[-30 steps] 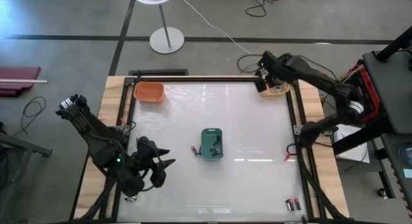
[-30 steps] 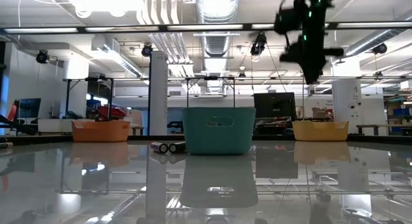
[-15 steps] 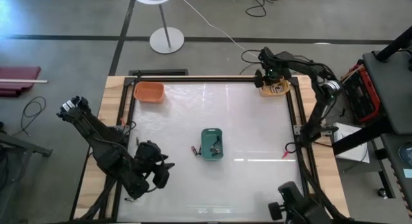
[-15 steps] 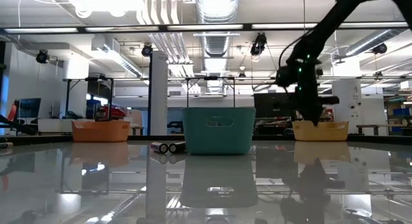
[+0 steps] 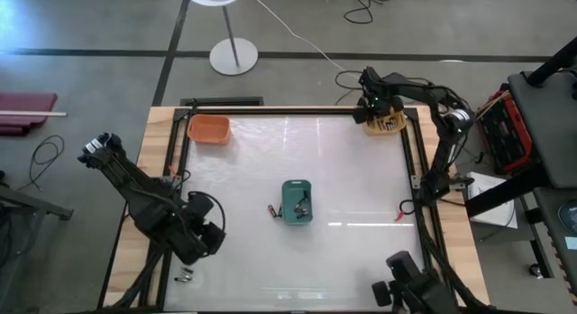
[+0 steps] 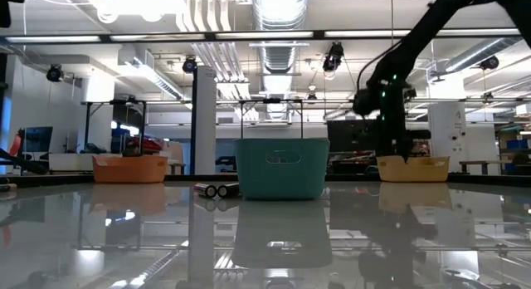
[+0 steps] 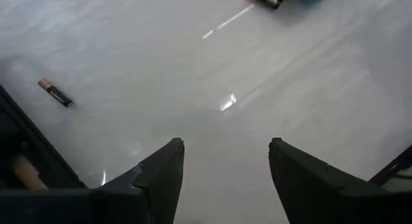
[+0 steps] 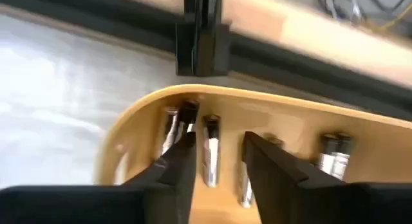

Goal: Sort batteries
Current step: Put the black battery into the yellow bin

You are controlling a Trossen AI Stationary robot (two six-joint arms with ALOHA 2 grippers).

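Right tool (image 8: 215, 161) hangs over the yellow bin (image 5: 386, 124) at the table's far right corner, fingers parted and nothing between them; several batteries (image 8: 211, 150) lie side by side on the bin floor beneath it. Judged step: a drop-off into this bin, just done or about done. Left tool (image 7: 225, 176) hovers over bare table (image 5: 352, 188) near the front left, fingers spread wide, empty, a lone battery (image 7: 55, 93) lying well ahead of it. More loose cells show beside the teal bin (image 5: 297, 202) at mid-table, a pair (image 6: 216, 189) touching each other. An orange bin (image 5: 208, 128) sits at the far left corner. Next move likely calls for lifting the right tool clear of the bin and heading to a remaining loose cell.
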